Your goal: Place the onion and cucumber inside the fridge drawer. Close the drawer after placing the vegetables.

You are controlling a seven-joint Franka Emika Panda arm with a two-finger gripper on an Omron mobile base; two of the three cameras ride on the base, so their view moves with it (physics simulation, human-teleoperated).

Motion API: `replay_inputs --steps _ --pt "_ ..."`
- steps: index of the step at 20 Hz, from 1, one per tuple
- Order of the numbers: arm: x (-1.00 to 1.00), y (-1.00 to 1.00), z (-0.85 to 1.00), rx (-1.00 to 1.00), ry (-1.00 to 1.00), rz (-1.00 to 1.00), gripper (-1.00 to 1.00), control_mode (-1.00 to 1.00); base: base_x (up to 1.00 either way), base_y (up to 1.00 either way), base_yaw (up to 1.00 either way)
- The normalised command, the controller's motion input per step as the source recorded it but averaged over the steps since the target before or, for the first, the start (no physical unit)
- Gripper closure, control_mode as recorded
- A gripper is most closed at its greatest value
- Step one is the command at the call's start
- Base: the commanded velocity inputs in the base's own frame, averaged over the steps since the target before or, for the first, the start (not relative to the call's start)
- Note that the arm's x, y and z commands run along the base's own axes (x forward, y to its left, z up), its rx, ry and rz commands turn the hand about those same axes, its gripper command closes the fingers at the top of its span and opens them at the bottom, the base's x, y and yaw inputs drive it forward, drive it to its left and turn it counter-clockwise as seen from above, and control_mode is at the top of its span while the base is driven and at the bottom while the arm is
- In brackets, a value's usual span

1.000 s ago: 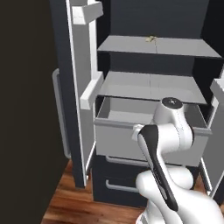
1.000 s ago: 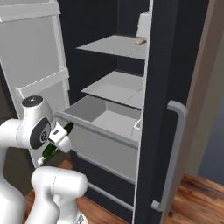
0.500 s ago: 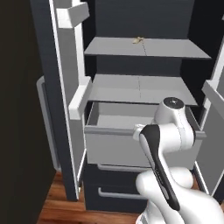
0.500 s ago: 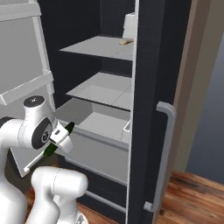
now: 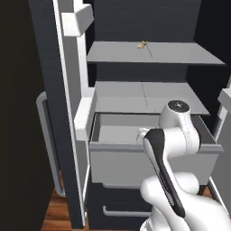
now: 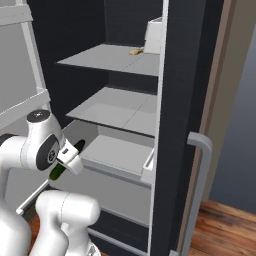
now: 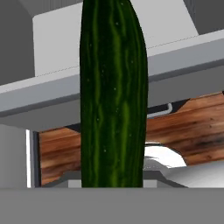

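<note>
A dark green cucumber [image 7: 113,96] runs up the middle of the hand view, and my gripper [image 6: 68,158] is shut on it. In the right base view the cucumber [image 6: 79,146] sticks out at both ends of the hand, just in front of the open fridge drawer [image 6: 112,192]. This drawer [image 5: 135,160] is a light grey box pulled out below the lower shelf, with its inside bare where I can see it. In the hand view its front panel [image 7: 183,57] crosses behind the cucumber. The onion is out of view.
Two grey shelves [image 5: 149,92] sit above the drawer, the upper one bearing a small tan item [image 5: 143,44]. An open door [image 5: 67,113] stands on the left, a dark door with a grey handle [image 6: 198,190] on the right. Dark lower drawers [image 5: 117,210] sit above the wood floor.
The whole scene has shifted in both base views, so the base has driven and the fridge sits more to the left and nearer. The arm keeps its pose with the cucumber held.
</note>
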Motion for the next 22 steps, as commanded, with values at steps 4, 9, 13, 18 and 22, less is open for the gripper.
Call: replay_inputs --steps 4,9,13,18,22 --pt "0.01 -0.10 0.01 0.01 0.00 -0.02 1.00 -1.00 0.00 -0.03 -0.03" --pt "0.76 -0.23 0.19 0.03 0.06 -0.02 1.00 -1.00 0.00 0.00 0.00" --pt "1.00 -0.07 0.39 0.02 0.13 0.00 1.00 -1.00 0.00 0.00 0.00" --pt "1.00 0.00 0.12 0.01 0.14 -0.01 1.00 -1.00 0.00 0.00 0.00" --pt "0.99 -0.02 -0.06 0.01 0.06 0.00 1.00 -1.00 0.00 0.00 0.00"
